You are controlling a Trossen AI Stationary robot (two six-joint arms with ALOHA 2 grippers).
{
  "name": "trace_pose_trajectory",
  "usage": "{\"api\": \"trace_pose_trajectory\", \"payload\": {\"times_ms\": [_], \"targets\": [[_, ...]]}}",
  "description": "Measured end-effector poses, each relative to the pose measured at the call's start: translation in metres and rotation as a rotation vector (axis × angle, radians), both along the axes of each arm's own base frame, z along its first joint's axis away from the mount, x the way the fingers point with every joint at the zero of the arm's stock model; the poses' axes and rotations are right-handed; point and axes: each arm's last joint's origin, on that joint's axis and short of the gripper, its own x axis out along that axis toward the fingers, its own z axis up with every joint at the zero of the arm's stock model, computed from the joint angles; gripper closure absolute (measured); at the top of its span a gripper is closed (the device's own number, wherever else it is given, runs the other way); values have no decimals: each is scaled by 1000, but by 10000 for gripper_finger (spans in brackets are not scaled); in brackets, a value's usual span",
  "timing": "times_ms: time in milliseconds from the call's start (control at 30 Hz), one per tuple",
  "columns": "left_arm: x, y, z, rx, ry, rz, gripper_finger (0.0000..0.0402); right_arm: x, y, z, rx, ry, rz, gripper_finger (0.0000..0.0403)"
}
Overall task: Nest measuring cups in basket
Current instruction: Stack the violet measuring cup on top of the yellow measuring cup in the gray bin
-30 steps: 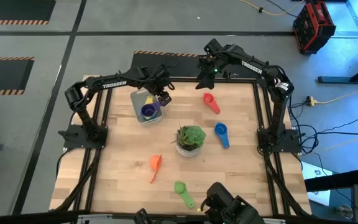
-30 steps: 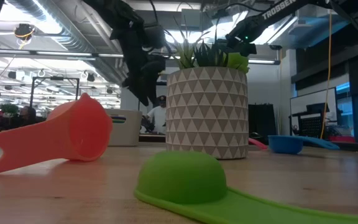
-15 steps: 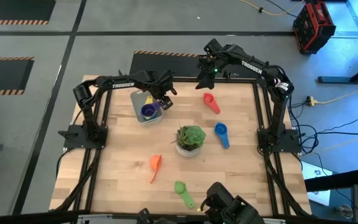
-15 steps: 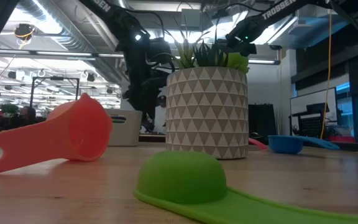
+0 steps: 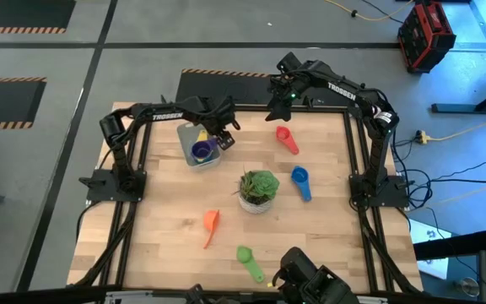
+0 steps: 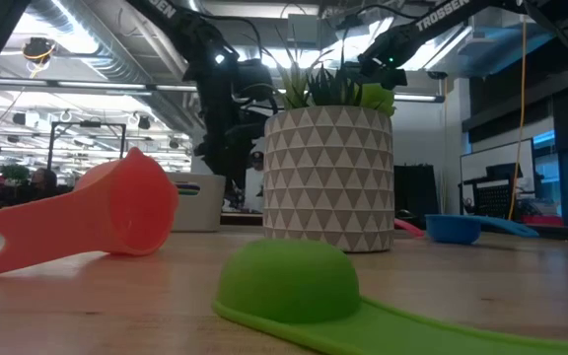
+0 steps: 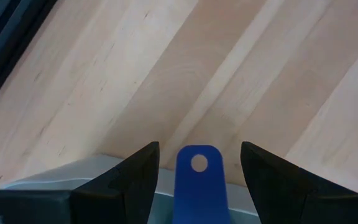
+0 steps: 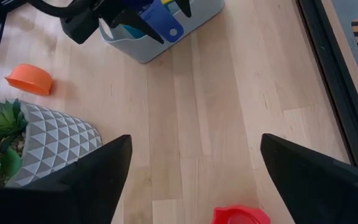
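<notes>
The translucent basket [image 5: 194, 145] stands at the table's far left, with a yellow cup [image 5: 201, 134] and a dark blue cup [image 5: 201, 152] inside. The blue cup's handle [image 7: 199, 180] reaches over the basket's rim. My left gripper [image 7: 199, 150] is open and points down, one finger on each side of that handle with a gap on both sides. My right gripper [image 8: 191, 186] hangs open above the far right, over the red cup [image 5: 287, 139]. Lying on the table are a light blue cup [image 5: 300, 182], an orange cup [image 5: 211, 226] and a green cup [image 5: 249, 263].
A white patterned pot with a green plant [image 5: 258, 191] stands mid-table between the loose cups. In the low view it hides much of the far side, and the basket [image 6: 198, 202] shows to its left. Bare wood lies between the basket and the red cup.
My left gripper has sunk toward the basket over the blue cup's handle and then kept still. My right arm and the cups on the table have not moved.
</notes>
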Motion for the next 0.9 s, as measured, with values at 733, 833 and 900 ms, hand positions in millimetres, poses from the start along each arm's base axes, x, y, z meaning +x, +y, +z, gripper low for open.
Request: {"api": "trace_pose_trajectory", "payload": {"times_ms": [733,833,900], "targets": [[-7,-6,-20,-26,32,22,182,0,0,0,1,0,0,42],[-7,-5,-21,-20,32,24,182,0,0,0,1,0,-1,42],[-7,-5,-20,-14,27,25,182,0,0,0,1,0,-1,42]]}}
